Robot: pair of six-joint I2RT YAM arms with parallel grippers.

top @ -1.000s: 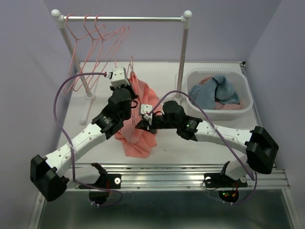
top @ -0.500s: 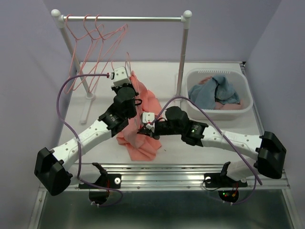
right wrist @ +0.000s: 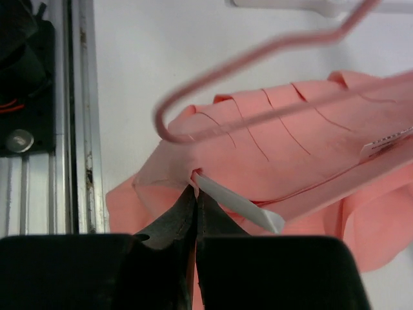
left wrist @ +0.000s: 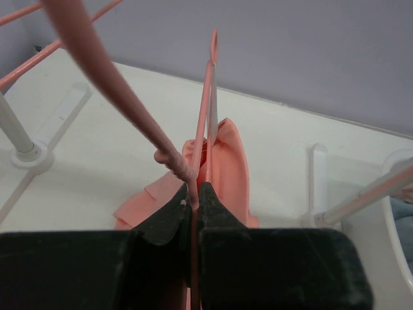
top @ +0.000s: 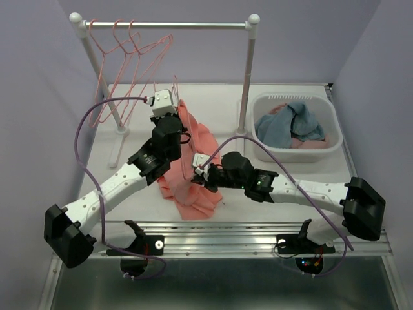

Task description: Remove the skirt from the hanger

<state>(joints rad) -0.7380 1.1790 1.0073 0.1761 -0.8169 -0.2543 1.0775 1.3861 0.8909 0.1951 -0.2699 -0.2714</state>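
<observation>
The skirt [top: 191, 177] is thin salmon-pink fabric w/ sharp pleats. It sits mid-table between the two arms: the upper part hangs on the hanger [left wrist: 208, 110] and the lower part lies crumpled in soft folds on the white matte table [top: 219, 103].

The hanger is slim pink wire, smooth and round in section. In the L wrist view its straight wire runs up from between the black fingertips. The L gripper [left wrist: 193, 194] is clenched on this wire, w/ the jaws almost touching around it.

In the R wrist view a curved part of the same wire makes a hook shape above the pleats. The R gripper [right wrist: 195, 194] is pinched tight on the folded edge of the skirt, right where a flat white strip [right wrist: 239, 208] comes out of the cloth. A small white label [right wrist: 387, 137] is at the fabric's right side.

Behind stands a rack [top: 168, 24] of white tube w/ ball ends, and a few more pink wire hangers [top: 129, 45] hang at its left end. At right is a white plastic basket [top: 329, 147], rounded-rectangular, w/ rumpled blue cloth [top: 290, 126] and some pink cloth inside.
</observation>
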